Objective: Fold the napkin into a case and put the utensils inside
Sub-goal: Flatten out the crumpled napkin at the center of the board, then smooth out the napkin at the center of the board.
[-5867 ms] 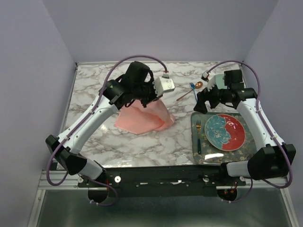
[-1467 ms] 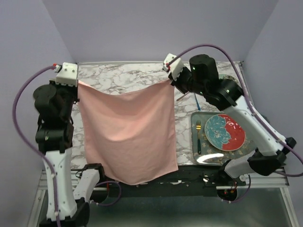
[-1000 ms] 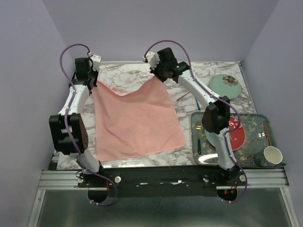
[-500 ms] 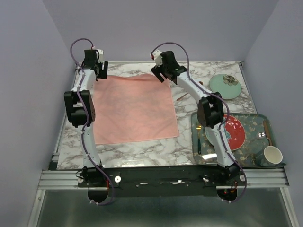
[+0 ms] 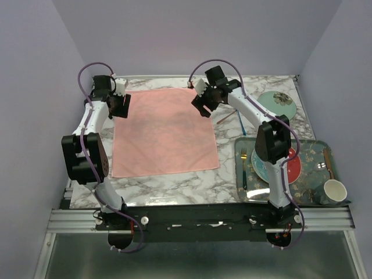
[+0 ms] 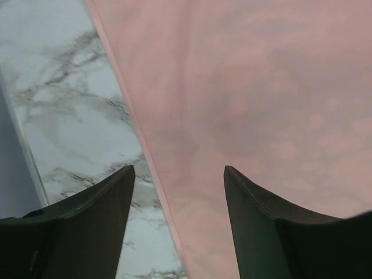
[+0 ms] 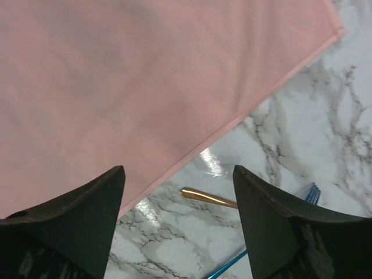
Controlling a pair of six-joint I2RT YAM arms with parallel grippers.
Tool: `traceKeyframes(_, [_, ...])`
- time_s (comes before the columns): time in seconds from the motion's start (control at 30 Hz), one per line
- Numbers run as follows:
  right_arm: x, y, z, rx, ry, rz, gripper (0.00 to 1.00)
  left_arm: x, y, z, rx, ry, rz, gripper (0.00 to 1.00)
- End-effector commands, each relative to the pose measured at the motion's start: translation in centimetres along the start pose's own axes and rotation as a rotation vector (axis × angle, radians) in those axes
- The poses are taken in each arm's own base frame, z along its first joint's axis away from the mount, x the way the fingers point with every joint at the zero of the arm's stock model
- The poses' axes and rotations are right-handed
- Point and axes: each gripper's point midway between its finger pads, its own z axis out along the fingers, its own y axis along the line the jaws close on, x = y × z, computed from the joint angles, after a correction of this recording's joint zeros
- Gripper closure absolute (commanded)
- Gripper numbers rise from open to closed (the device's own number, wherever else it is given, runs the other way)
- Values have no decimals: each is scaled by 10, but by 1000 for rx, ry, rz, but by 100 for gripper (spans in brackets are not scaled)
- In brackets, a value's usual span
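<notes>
Pink napkin [image 5: 164, 132] flat | left end effector [image 6: 178, 171] open, over left edge | right end effector [image 7: 179, 170] open, over right edge

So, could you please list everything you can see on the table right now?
napkin: one, salmon pink, spread flat, table's left half
spoon: one, copper, just right of the napkin
small fork: one, blue, beside the spoon
tray: one, dark teal patterned, near right
plate: one, red and teal, on the tray
second fork: one, gold head, teal handle, tray's left edge
cup: one, white, tray's near right corner
round dish: one, pale green, far right
table: one, white marble, under everything
left claw: one, black, open over the napkin's left edge
right claw: one, black, open over the napkin's right edge
</notes>
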Motion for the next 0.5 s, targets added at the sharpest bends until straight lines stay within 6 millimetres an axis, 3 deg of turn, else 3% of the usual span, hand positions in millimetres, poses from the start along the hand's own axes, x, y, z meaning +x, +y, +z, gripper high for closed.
traceKeyframes(0.0, [43,62,-7,-262,122,8,28,68,-42,-11,205,180,17,34])
traceKeyframes(0.17, [61,93,-9,-363,164,23,39,118,-51,-14,223,303,25,59])
traceKeyframes(0.47, [110,154,-11,-473,269,21,48,187,-53,-23,211,475,92,75])
